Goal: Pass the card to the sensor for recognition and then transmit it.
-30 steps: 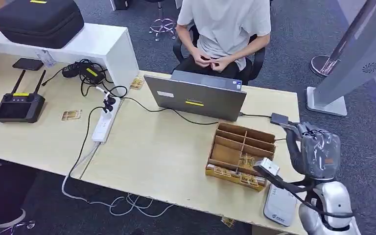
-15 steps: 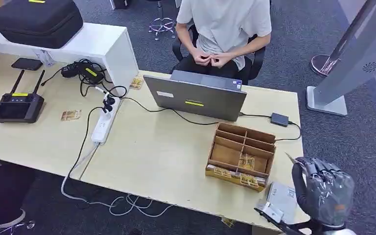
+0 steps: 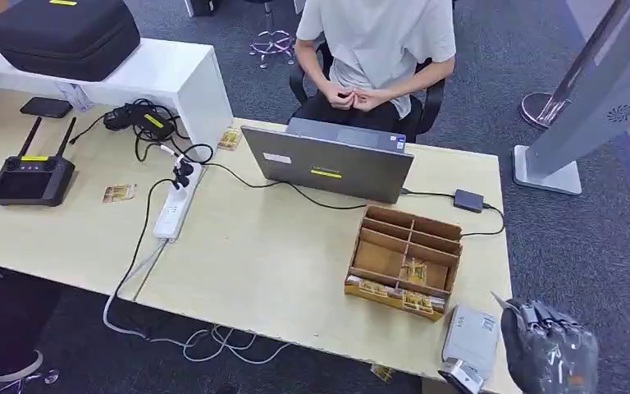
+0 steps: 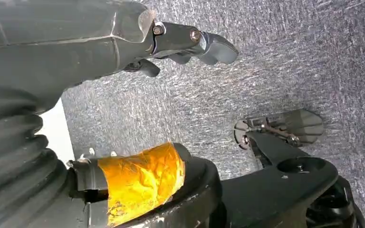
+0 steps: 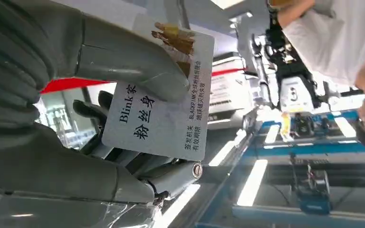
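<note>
Off the desk's near right corner, card (image 5: 164, 111) pinched in right hand (image 3: 551, 355), thumb (image 5: 123, 61) pressing its printed face against the darker fingers behind. Hand sits just beside the white sensor (image 3: 469, 341), lying flat at the table (image 3: 246, 254) edge. Wooden organizer (image 3: 404, 259) near, more cards in it. Left hand (image 4: 180, 45) hangs over carpet, fingers seem loosely curled, holding nothing. Person seated behind laptop (image 3: 328, 164).

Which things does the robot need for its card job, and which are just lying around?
Needed: card, right hand, sensor, card box.
Lying around: laptop, power strip, remote, black case.
</note>
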Robot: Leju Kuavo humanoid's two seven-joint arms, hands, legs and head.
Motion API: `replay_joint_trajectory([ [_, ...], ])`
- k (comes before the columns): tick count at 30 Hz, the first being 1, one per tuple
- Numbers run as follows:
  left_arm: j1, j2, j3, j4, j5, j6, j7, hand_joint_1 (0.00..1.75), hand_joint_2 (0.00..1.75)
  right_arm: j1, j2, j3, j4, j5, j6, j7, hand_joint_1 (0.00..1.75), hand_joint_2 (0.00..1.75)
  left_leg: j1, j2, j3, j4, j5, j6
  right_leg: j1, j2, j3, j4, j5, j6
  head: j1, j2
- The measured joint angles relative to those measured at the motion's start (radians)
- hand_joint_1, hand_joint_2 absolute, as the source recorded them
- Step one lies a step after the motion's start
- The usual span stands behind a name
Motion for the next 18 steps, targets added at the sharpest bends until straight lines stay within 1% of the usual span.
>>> replay_joint_trajectory([
  [6, 0.000, -0.002, 0.002, 0.000, -0.004, 0.002, 0.000, 0.00, 1.75, 0.007, 0.026, -0.021, 0.050, 0.011, 0.000, -0.010, 1.75, 1.75, 0.000, 0.000, 0.000, 0.000, 0.000, 0.000, 0.000, 0.000, 0.000, 0.000, 0.000, 0.000, 0.000, 0.000],
  [14, 0.000, -0.003, 0.010, 0.000, -0.007, 0.002, 0.000, 0.00, 1.75, 0.006, 0.041, -0.033, 0.088, 0.013, -0.001, -0.014, 1.75, 1.75, 0.000, 0.001, 0.000, 0.000, 0.000, 0.000, 0.000, 0.000, 0.000, 0.000, 0.000, 0.000, 0.000, 0.000],
  [18, -0.001, -0.003, 0.014, 0.000, -0.018, 0.002, 0.000, 0.00, 1.75, -0.004, 0.055, -0.035, 0.135, 0.054, -0.001, -0.009, 1.75, 1.75, 0.000, 0.001, 0.000, 0.000, 0.000, 0.000, 0.000, 0.000, 0.000, 0.000, 0.000, 0.000, 0.000, 0.000],
])
